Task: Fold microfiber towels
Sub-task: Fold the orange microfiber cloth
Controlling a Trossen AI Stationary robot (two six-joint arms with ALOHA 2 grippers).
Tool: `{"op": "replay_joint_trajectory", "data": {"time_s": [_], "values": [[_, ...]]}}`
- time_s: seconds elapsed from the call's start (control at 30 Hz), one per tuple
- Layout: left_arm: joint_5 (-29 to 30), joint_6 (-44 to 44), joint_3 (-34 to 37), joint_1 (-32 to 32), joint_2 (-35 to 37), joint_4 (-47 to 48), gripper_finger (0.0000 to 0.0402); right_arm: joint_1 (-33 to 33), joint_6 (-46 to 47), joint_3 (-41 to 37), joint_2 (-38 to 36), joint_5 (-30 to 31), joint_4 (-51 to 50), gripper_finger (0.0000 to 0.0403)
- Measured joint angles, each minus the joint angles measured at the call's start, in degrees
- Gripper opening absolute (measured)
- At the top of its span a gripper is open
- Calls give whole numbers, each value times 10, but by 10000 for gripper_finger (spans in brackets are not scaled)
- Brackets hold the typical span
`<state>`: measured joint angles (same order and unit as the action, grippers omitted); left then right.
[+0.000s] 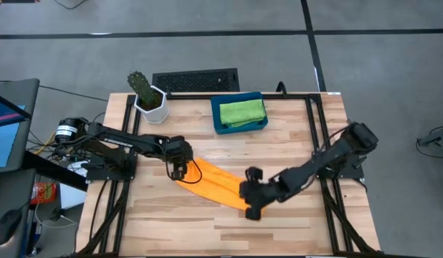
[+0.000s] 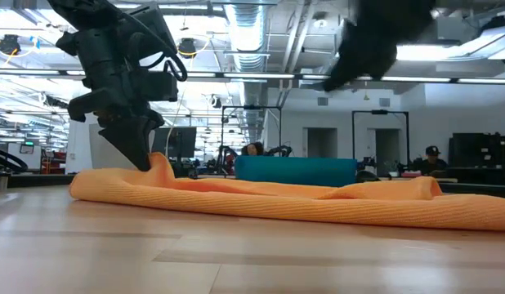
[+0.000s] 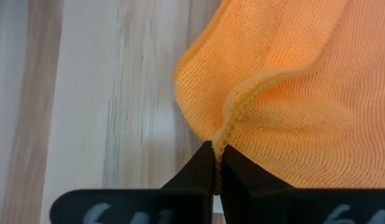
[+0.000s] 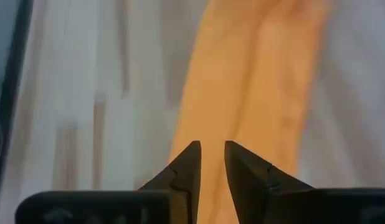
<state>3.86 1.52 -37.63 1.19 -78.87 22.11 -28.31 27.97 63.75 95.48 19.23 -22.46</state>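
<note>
We judge the orange towel (image 1: pixel 216 185) to be light, limp and a little grippy: it sags into soft ridges wherever it is not held, so it will not keep a crease unless laid flat, and the best hold is a corner or the stitched hem, where the layers are thick enough to pinch. It lies stretched in a long band across the middle of the worktop (image 1: pixel 279 147), between the two arms. Our left gripper (image 3: pixel 216 163) sits at the band's left end with its fingers pressed together on the hem, which rises in a small peak between them in the low view. Our right gripper (image 4: pixel 211 163) is well above the other end with its fingers spread a little, a narrow gap showing towel beneath; we see nothing held in it, and the tips do not touch the cloth. A green towel (image 1: pixel 242 112) rests folded on the blue tray (image 1: pixel 218 127) at the far edge.
</note>
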Motion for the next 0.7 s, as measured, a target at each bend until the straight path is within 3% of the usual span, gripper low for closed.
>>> {"op": "replay_joint_trajectory", "data": {"time_s": [0.1,0.3,0.47,0.7], "values": [[0,-1,0,0,0,-1,0,-22,-43,-3,40,-35,-15,98],[0,-3,0,0,0,-1,0,-52,-96,-2,93,-39,-72,111],[0,-3,0,0,0,-1,0,-51,-112,-2,92,-34,-143,132],[0,1,0,0,0,-2,0,-50,-179,-2,88,-26,-164,154]]}}
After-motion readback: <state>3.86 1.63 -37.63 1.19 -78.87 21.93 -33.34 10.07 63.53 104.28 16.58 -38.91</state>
